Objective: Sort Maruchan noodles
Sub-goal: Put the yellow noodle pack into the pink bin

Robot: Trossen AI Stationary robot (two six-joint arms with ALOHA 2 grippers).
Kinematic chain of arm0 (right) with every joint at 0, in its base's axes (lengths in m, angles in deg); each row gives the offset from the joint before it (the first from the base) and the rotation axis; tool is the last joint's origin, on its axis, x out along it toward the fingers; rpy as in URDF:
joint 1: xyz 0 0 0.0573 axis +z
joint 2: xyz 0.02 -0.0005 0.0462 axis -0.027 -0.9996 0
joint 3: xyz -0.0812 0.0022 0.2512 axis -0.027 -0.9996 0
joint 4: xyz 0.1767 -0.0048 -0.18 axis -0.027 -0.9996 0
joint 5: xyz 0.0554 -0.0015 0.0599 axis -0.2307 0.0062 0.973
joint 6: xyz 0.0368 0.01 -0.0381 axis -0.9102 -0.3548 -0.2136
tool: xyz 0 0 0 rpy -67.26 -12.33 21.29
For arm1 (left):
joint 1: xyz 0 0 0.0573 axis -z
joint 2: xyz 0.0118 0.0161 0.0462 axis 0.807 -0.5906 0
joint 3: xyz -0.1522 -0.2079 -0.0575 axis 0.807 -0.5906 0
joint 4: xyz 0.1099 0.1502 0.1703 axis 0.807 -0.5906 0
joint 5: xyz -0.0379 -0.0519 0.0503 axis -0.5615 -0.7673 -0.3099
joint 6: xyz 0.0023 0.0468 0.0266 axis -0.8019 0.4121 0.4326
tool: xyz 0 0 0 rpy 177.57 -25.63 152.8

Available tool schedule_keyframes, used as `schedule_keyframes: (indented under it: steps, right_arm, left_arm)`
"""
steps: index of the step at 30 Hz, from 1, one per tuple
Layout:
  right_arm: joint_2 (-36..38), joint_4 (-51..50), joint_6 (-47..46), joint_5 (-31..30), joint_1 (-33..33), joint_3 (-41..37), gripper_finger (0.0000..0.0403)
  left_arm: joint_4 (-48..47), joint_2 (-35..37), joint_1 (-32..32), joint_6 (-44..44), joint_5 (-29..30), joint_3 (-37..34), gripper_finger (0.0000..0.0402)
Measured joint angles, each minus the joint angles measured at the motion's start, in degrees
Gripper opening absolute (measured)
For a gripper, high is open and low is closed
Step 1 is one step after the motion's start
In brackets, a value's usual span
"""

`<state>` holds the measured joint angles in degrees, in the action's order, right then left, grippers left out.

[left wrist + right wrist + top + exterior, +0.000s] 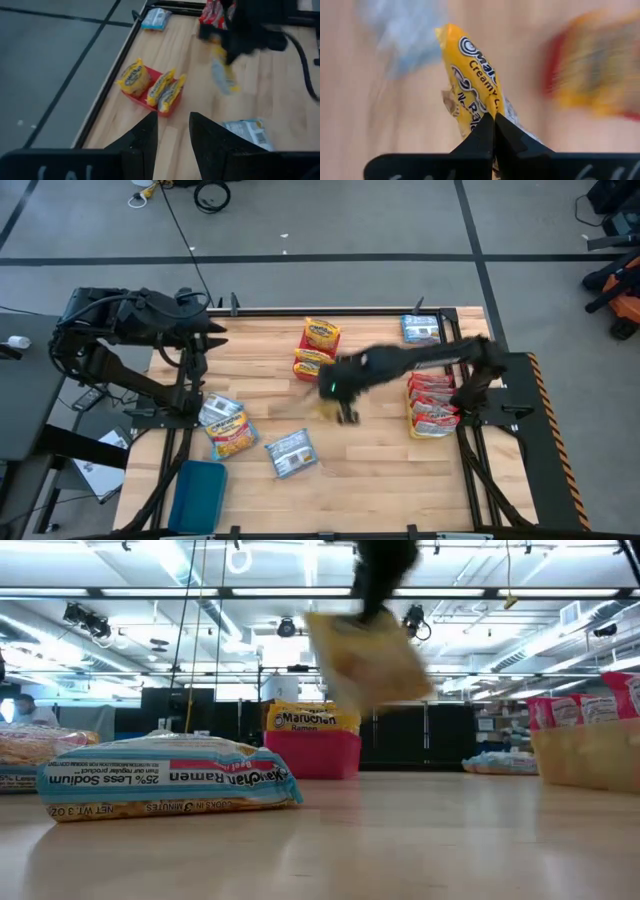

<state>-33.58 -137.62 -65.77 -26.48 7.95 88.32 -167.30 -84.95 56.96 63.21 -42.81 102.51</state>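
- The table [380, 470] fills the middle of the high view, pale wood inside a black frame.
- The left arm [130, 330] waits at the upper left of that view, over the table's left edge; its gripper [172, 131] has the two fingers a little apart with nothing between them.
- The right arm [430, 360] reaches from the right side toward the centre, blurred.
- The right gripper [493, 120] is clamped tight on the edge of a yellow packet [472, 80], which hangs clear of the table near the centre of the high view and at the top middle of the low view.
- A blue tray [197, 495] sits at the lower left corner of the high view.
- A red tray [318, 358] at upper centre holds yellow packets [321, 335] standing on edge.
- A stack of red packets [432, 402] sits in a yellowish tray [585, 755] at the right.
- A blue packet [291, 452] lies flat at lower centre.
- Two packets [225, 425], one partly over the other, lie just left of it.
- Another blue packet [421, 328] lies at the upper right.
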Motion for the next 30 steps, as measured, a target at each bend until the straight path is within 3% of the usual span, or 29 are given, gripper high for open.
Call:
schedule_keyframes:
  steps: [7,10,15,21,30]
  right_arm:
    - [6.30,16.80,-17.04,-23.81,-8.54,0.13,0.0007]
    - [5.76,21.28,-19.95,-28.84,-11.99,0.13,0.0007]
    - [0.88,26.03,-20.70,-26.51,-16.97,0.13,0.0007]
    - [-6.30,21.83,-23.59,-19.06,-19.41,0.09,0.0007]
    - [-8.58,18.57,-22.07,-20.92,-19.23,0.09,0.0007]
  left_arm:
    - [3.09,-0.55,-1.63,6.03,0.21,-0.02,0.0116]
    - [4.36,-1.00,-2.57,8.06,-1.27,-0.02,0.0116]
    - [4.66,-1.43,-4.32,10.18,-4.84,-0.02,0.0116]
    - [3.86,-1.49,-7.21,11.74,-4.89,-0.02,0.0116]
    - [0.97,-1.33,-12.72,15.79,-4.97,-0.02,0.0116]
